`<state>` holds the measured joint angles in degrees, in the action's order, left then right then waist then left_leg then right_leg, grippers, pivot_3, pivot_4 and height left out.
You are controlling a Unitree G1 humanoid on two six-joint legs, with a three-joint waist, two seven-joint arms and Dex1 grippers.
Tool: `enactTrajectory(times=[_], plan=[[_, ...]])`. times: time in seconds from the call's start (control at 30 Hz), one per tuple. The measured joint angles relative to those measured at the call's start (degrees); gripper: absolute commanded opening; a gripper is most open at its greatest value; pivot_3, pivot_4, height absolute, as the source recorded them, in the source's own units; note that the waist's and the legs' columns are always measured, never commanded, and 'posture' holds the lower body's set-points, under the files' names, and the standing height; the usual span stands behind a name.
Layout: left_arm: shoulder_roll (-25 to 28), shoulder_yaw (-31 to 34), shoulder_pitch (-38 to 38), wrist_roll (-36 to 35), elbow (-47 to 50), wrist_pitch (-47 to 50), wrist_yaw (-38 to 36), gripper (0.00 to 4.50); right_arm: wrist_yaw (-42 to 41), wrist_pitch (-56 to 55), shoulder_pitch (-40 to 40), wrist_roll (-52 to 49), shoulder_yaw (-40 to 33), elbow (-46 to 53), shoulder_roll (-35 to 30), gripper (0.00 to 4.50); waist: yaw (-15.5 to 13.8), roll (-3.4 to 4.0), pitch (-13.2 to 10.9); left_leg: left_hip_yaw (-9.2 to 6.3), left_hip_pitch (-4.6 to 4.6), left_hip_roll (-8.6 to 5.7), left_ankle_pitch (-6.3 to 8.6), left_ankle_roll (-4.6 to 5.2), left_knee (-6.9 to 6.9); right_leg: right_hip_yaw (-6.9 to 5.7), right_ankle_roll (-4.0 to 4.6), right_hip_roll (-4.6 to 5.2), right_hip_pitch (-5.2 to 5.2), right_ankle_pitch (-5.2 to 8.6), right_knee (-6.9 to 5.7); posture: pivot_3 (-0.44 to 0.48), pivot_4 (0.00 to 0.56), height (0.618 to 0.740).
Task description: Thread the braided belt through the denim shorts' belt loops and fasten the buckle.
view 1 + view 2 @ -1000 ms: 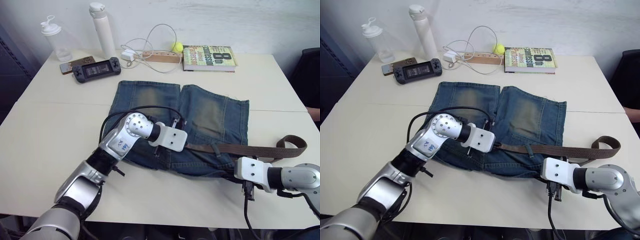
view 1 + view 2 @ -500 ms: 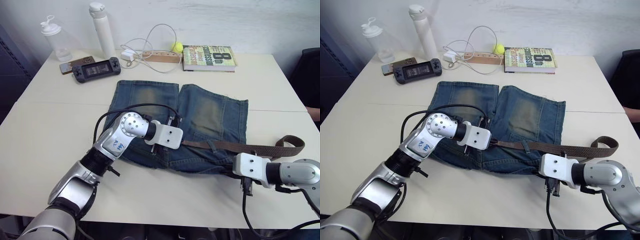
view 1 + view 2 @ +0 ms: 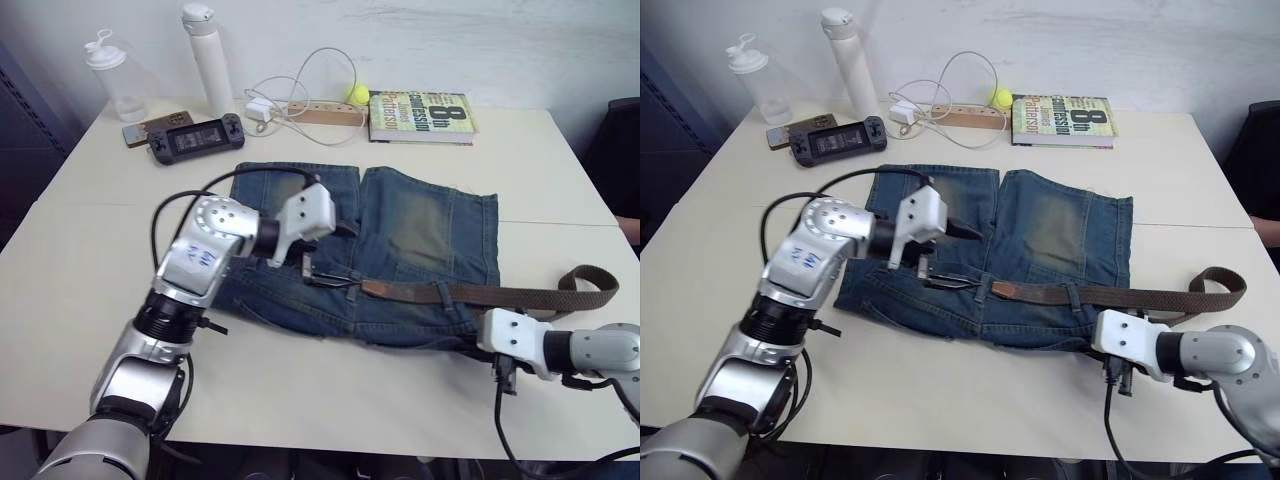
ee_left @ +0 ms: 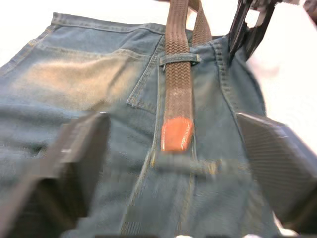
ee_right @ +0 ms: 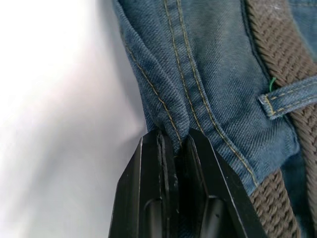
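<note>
On your cream table (image 3: 80, 260), faded blue denim shorts (image 3: 420, 225) hold the brown braided belt (image 3: 470, 294); your left fingers (image 4: 89, 144) have let go and lifted, spread empty; right fingers (image 5: 163, 198) pinch the waistband; rethreading awaits.

**What our table carries**

We see a cream table (image 3: 90, 300) with the denim shorts (image 3: 400, 240) at its middle. Beyond the shorts lie a book (image 3: 420, 115), tennis ball (image 3: 356, 94), white cable (image 3: 300, 85), game console (image 3: 195, 138), white flask (image 3: 205, 60) and clear bottle (image 3: 112, 78).
</note>
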<state>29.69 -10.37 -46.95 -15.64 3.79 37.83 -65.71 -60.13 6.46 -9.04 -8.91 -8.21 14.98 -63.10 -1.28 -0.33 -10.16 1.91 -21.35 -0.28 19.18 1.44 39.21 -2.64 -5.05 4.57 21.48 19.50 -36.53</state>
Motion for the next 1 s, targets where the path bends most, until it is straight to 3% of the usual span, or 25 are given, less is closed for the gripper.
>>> enactTrajectory(times=[0.23,0.33,0.43,0.47,0.53,0.73,0.87,1.0], plan=[[1.4,1.2,4.4,-7.1,7.3,8.1,0.2,4.47,-3.3,-18.3,7.1,3.8,-0.4,-18.1,-2.7,0.0,0.1,0.0,0.0,0.02,0.01,-0.01,0.0,0.0,0.0,0.01,0.0,0.01,-0.03,0.0,0.03,0.0,0.15,0.735],[1.0,-0.1,4.9,-7.8,9.2,9.5,2.0,4.47,-2.1,-28.2,14.5,8.2,2.0,-27.7,-2.7,0.0,0.4,0.03,0.0,0.06,0.04,-0.01,-0.01,-0.01,0.0,0.05,0.0,0.0,-0.01,0.0,0.0,0.0,0.15,0.735],[0.9,-0.8,4.9,-7.4,8.8,9.8,4.5,4.47,-2.8,-32.8,17.0,8.7,3.0,-32.0,-2.7,0.0,0.5,0.03,0.0,0.04,0.04,0.03,-0.03,-0.06,-0.02,0.02,0.02,-0.04,0.0,0.01,0.0,0.0,0.15,0.735],[1.0,-0.8,4.9,-7.2,8.7,9.7,5.2,4.5,-3.4,-33.5,17.0,8.6,3.3,-32.6,-2.7,1.0,0.5,0.03,0.0,0.05,0.04,0.03,-0.03,-0.06,-0.02,0.02,0.02,-0.03,0.0,0.01,-0.01,0.0,0.15,0.735],[1.7,-0.8,4.9,-7.1,8.5,9.7,6.1,4.5,-4.3,-34.1,16.8,7.9,3.3,-33.0,-2.8,1.5,0.6,0.03,0.0,0.05,0.03,0.03,-0.03,-0.06,-0.02,0.03,0.02,-0.03,0.0,0.01,0.0,0.0,0.15,0.735],[2.2,-0.9,7.3,-8.9,9.3,9.7,5.9,4.5,-7.1,-29.5,15.8,2.6,-1.7,-29.4,-7.0,4.28,0.8,0.18,0.0,0.05,0.05,0.03,-0.03,-0.06,-0.02,0.05,0.02,-0.01,0.0,0.01,-0.05,0.0,0.15,0.735],[1.7,-0.7,7.2,-10.4,10.1,9.3,5.8,4.5,-5.2,-13.7,18.1,-6.5,-8.1,-20.6,-7.4,4.4,1.4,0.18,0.0,0.01,0.08,0.07,-0.06,-0.1,-0.02,0.04,0.03,-0.02,-0.02,0.01,-0.09,0.0,0.15,0.735],[0.2,0.9,6.3,-10.9,9.5,8.8,8.2,4.5,3.3,16.2,16.2,-22.0,-11.5,-7.3,-2.3,4.4,1.1,0.16,0.0,-0.11,0.01,0.07,-0.06,-0.1,0.0,-0.01,0.02,0.01,-0.04,0.01,-0.06,0.0,0.15,0.735]])
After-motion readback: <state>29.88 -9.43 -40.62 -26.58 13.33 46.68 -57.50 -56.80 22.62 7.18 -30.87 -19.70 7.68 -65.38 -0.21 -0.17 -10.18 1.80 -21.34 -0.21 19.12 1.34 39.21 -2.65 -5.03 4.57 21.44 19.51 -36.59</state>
